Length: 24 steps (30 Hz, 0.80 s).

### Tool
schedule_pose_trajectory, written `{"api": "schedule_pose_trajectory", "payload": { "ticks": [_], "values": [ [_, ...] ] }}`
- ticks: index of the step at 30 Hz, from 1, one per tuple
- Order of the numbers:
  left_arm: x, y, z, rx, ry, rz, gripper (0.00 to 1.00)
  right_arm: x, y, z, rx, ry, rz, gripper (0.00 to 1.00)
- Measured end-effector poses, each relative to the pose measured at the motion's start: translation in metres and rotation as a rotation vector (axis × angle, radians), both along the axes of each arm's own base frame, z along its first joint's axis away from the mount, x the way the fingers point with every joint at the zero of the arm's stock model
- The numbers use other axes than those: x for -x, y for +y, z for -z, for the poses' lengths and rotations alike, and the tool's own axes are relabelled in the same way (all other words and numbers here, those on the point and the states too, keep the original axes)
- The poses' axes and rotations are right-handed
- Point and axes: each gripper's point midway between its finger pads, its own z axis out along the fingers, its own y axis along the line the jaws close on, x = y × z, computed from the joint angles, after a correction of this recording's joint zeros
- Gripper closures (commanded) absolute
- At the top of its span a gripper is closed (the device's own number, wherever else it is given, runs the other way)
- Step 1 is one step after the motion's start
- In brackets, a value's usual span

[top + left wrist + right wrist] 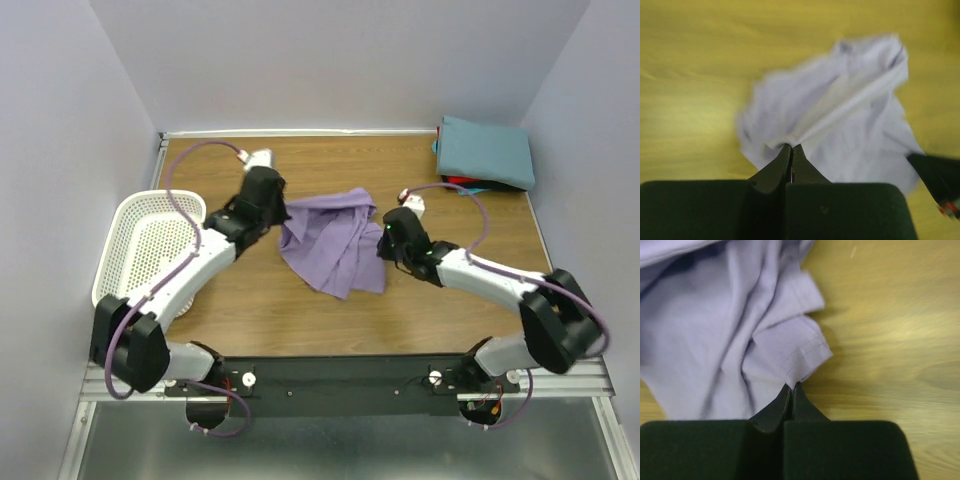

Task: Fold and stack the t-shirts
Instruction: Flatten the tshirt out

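A crumpled lavender t-shirt [335, 240] lies mid-table. My left gripper [283, 212] is at its left edge, shut on a pinch of the cloth [840, 115]; the jaws meet at the fabric [791, 146]. My right gripper [382, 238] is at the shirt's right edge, shut on a hemmed corner [800, 357] where the jaws close [792, 386]. At the back right corner sits a folded teal t-shirt [485, 150] on top of a red one [466, 183], of which only a sliver shows.
A white perforated basket [150, 245] stands at the left edge, partly under my left arm. Pale grey walls close in the table on three sides. The right arm's tip [937, 182] shows at the lower right of the left wrist view.
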Motion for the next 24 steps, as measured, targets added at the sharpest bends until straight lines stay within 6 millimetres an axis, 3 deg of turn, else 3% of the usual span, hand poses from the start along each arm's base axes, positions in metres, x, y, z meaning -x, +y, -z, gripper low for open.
{"api": "schedule_pose_trajectory", "payload": {
  "ticks": [3,6,9,11,18,24],
  "values": [
    [-0.024,0.052,-0.053,0.027,-0.119,-0.119,1.0,-0.01,-0.021,-0.066,-0.002,-0.123,0.061,1.0],
    [-0.034,0.091,-0.09,0.028,-0.201,-0.205,1.0,-0.015,-0.041,-0.123,-0.02,-0.232,0.121,1.0],
    [-0.034,0.118,-0.118,0.027,-0.258,-0.257,1.0,-0.015,-0.065,-0.172,-0.011,-0.325,0.186,1.0],
    [-0.031,0.133,-0.132,0.022,-0.285,-0.285,1.0,-0.012,-0.078,-0.189,0.009,-0.354,0.215,0.99],
    [-0.023,0.16,-0.17,0.017,-0.35,-0.336,1.0,0.01,-0.122,-0.255,0.089,-0.46,0.308,0.99],
    [-0.007,0.172,-0.224,0.042,-0.457,-0.36,1.0,0.032,-0.151,-0.326,0.07,-0.591,0.382,1.0]
  ]
}}
